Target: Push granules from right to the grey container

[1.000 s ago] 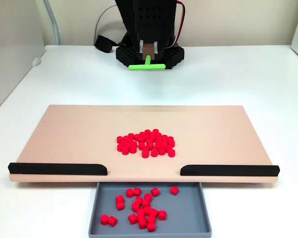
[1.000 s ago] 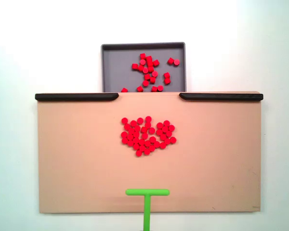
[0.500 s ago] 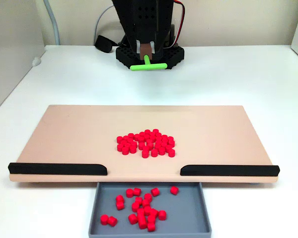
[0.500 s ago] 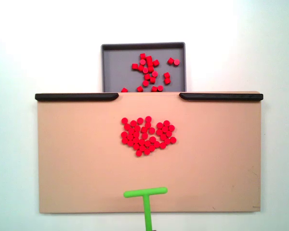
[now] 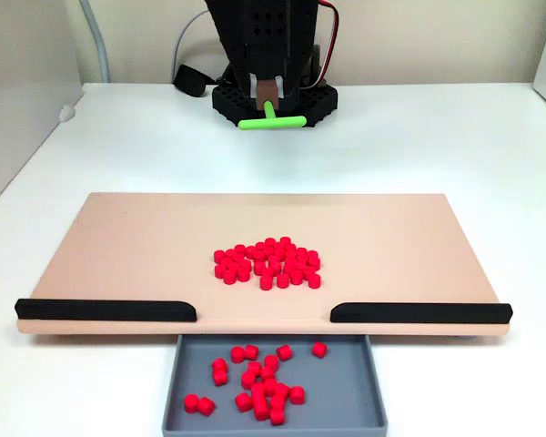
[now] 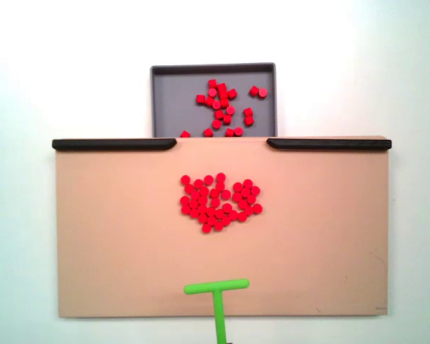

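While the arm is hanging back by its base, the gripper (image 5: 269,94) is clamping the stem of the green T-shaped pusher (image 5: 270,120), whose crossbar is hovering over the board's near edge in a fixed view (image 6: 216,287). Most granules (image 5: 267,263) are sitting clustered mid-board on the tan board (image 5: 146,246), well apart from the pusher, between 2 black strips (image 5: 106,310); others are lying inside the grey container (image 5: 359,396)

This looks like a lab or test bench. A bare white desk (image 5: 437,137) carries a tan board (image 5: 146,237), with cables (image 5: 187,36) running along a plain wall.
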